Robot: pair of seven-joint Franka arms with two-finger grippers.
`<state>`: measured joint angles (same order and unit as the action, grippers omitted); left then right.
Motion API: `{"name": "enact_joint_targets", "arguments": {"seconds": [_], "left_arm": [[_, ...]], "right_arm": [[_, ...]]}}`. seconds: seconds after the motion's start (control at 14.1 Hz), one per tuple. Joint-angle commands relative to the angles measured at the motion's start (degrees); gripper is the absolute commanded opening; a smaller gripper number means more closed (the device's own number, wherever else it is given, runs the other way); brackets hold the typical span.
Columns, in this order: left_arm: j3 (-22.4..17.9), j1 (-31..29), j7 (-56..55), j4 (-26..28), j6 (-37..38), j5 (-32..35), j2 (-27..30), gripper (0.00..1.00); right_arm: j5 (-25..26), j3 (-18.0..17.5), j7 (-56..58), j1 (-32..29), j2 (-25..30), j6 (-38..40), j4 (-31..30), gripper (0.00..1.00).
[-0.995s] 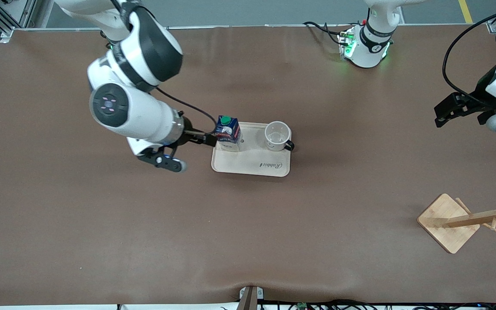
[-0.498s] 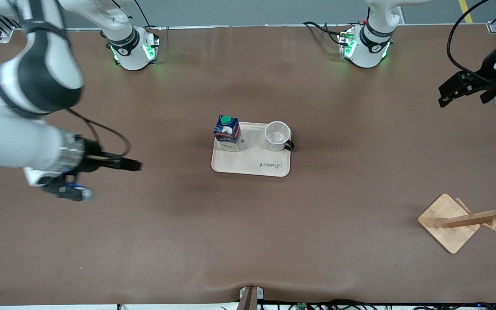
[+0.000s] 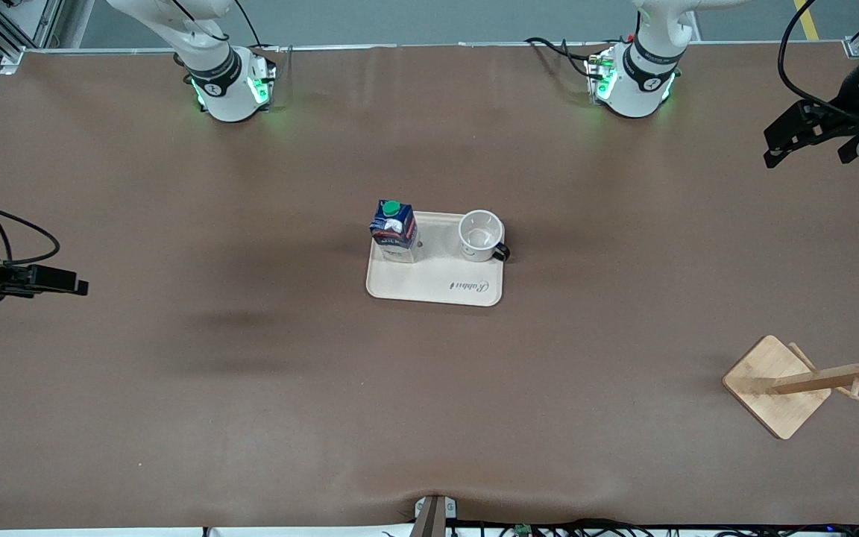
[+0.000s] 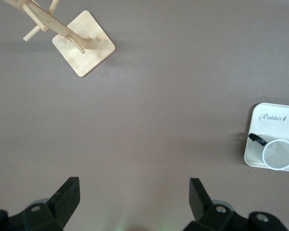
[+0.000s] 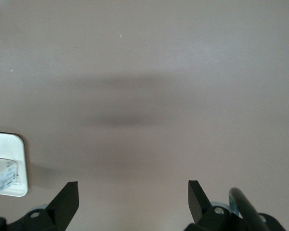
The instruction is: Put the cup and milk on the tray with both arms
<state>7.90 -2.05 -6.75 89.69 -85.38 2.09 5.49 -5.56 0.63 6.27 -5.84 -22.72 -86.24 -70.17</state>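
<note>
The cream tray lies mid-table. The milk carton stands upright on its end toward the right arm. The white cup stands upright on its other end, handle pointing toward the left arm's end. My right gripper is open and empty, over bare table at the right arm's end; its wrist view shows a tray corner and the carton's edge. My left gripper is open and empty, over the left arm's end; its wrist view shows the tray and cup.
A wooden rack with pegs on a square base stands near the front camera at the left arm's end; it also shows in the left wrist view. The two arm bases, lit green, stand along the table's top edge.
My right gripper let go of the milk carton and drew away from the tray toward the right arm's end. My left gripper rose slightly. Carton and cup stayed put.
</note>
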Motion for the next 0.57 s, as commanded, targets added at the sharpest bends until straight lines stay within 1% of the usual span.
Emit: {"name": "enact_joint_targets", "arguments": {"seconds": [0.0,0.07,0.14,0.21,0.28,0.5], "left_arm": [[-0.43,0.12,1.29,0.75,1.70,-0.34,0.84,1.00],[-0.43,0.03,1.38,0.58,1.71,-0.34,0.75,1.00],[-0.43,0.03,1.38,0.49,1.62,-0.51,0.75,1.00],[-0.43,0.03,1.38,-0.12,1.44,-0.43,0.58,1.00],[-0.43,0.03,1.38,-1.17,1.44,-0.60,-0.12,1.00],[-0.43,-0.14,1.38,-1.62,1.27,-1.04,-0.83,1.00]], "right_arm": [[1.95,-0.63,-1.43,-2.32,11.96,1.87,-5.92,1.00],[2.04,-0.54,-2.65,-2.59,16.70,1.43,-9.17,1.00],[3.35,-0.54,-3.45,-2.42,20.31,0.56,-13.12,1.00],[6.58,-0.89,-4.06,-1.72,22.26,-0.93,-16.03,1.00],[8.18,-0.98,-6.77,-0.93,22.63,-2.25,-17.36,1.00],[8.54,-0.89,-7.41,-0.75,21.93,-4.63,-17.02,1.00]]}}
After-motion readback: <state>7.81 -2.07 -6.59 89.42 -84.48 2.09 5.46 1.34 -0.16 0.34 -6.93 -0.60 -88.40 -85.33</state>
